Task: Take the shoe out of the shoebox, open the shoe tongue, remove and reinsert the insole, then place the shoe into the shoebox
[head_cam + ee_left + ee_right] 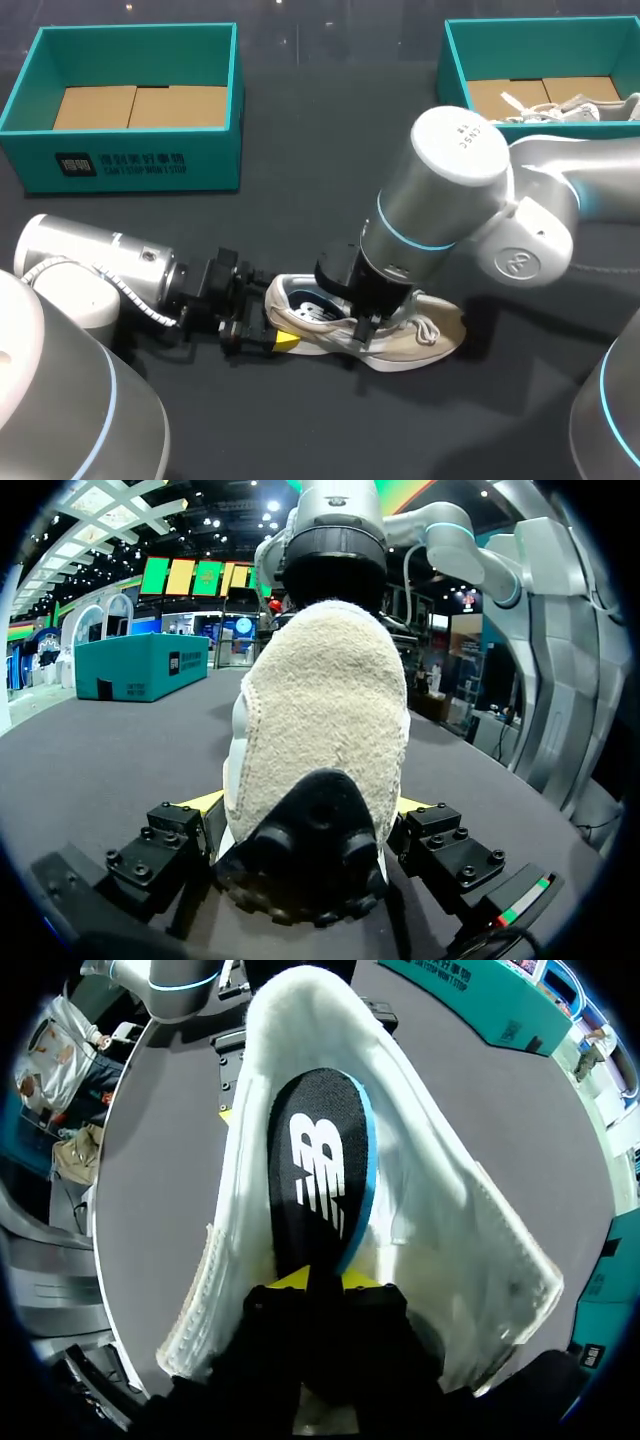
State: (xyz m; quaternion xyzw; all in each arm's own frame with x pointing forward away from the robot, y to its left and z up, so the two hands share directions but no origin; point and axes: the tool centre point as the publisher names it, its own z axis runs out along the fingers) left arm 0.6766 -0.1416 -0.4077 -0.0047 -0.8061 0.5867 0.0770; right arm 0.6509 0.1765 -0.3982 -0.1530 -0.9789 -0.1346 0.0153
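Shoe (400,340): heel was clamped between left gripper's (308,810) 2 fingers. Insole (315,1160): inside shoe, pinched by right gripper's (322,1280) fingers. Risk: a skewed push could buckle the insole or twist the heel loose.

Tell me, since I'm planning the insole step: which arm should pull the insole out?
Right. The right end effector is already down inside the shoe, pinching the insole. The left end effector clamps the heel, steadying the shoe.
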